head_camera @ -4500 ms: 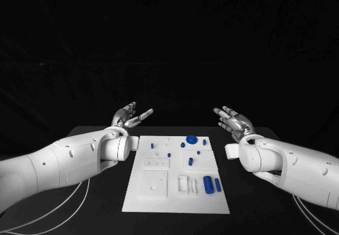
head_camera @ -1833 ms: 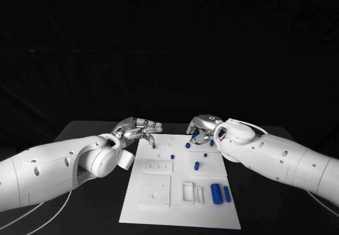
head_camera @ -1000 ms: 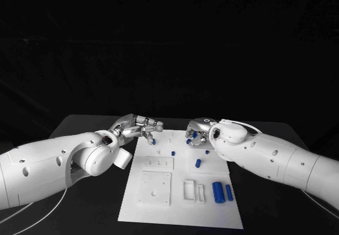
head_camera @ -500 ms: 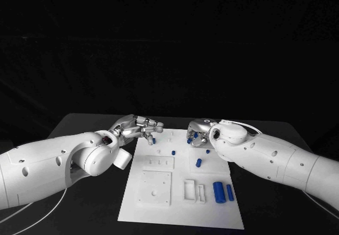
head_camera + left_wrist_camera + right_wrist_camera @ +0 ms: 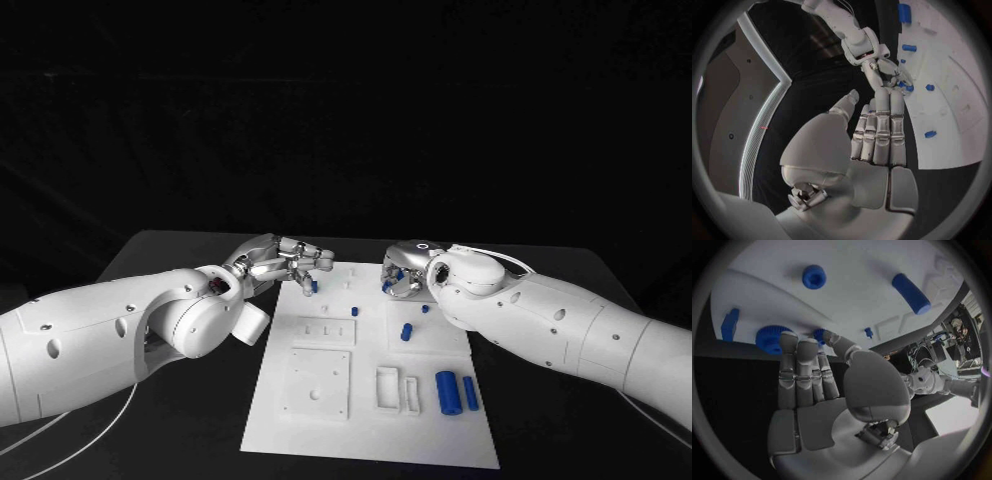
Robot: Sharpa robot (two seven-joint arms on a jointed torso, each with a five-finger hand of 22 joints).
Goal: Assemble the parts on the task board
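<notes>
Dim, dark surroundings; wrist views bend strongly at edges.

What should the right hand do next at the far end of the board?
Probably curl the fingers of the right hand around the round ridged blue part: they reach it on the white task board but do not enclose it yet. The left hand hovers empty above a small blue peg.

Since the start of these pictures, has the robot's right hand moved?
Yes. The right hand has come down from the air beside the task board to its far end.
</notes>
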